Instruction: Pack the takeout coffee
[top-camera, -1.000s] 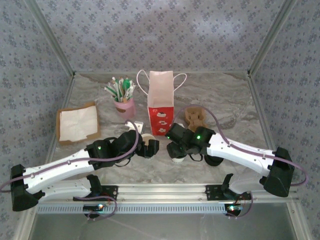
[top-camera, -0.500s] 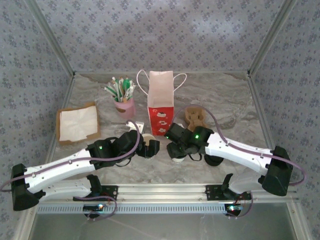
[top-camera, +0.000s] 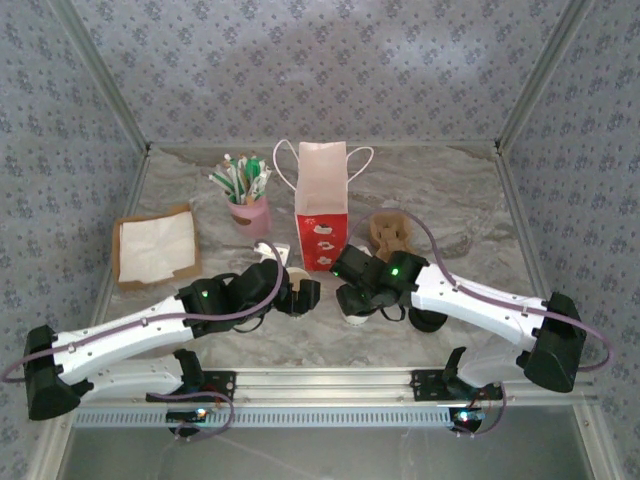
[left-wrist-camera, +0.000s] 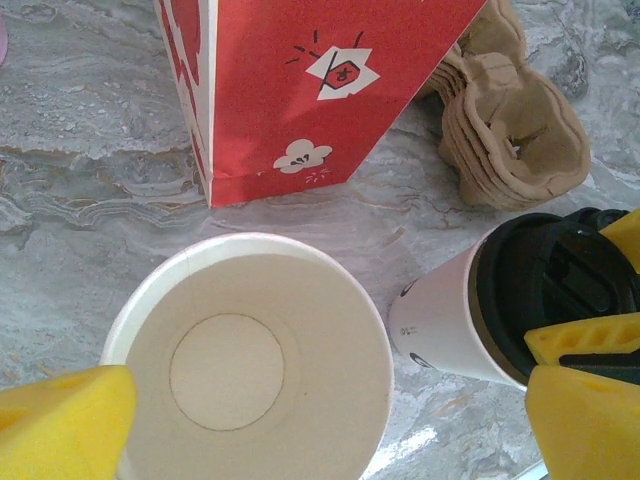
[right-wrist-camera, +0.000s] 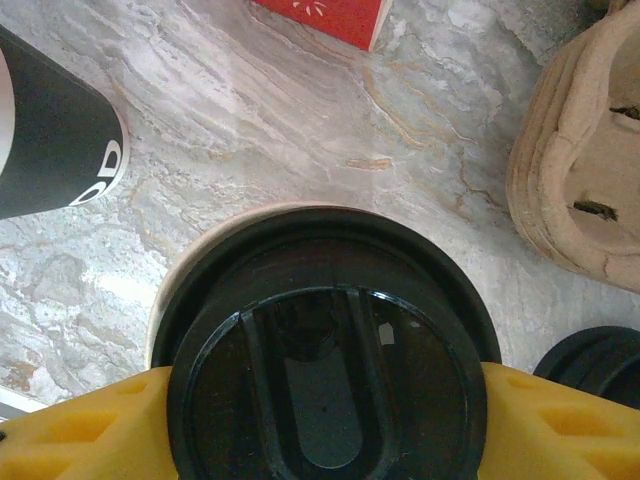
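So the right claw (right-wrist-camera: 325, 432) was clamped on the takeout coffee (right-wrist-camera: 325, 370) by its lid, near the middle of the counter's (right-wrist-camera: 250, 120) near edge. The left wrist view caught its white side, plus the left claw (left-wrist-camera: 330, 425) gaping wide around a lidless paper cup (left-wrist-camera: 250, 360) by the red bag (left-wrist-camera: 300, 90).

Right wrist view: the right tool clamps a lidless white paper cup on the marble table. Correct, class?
No: the right wrist view shows the right tool clamping a white paper cup with a round black plastic lid on the marble table.
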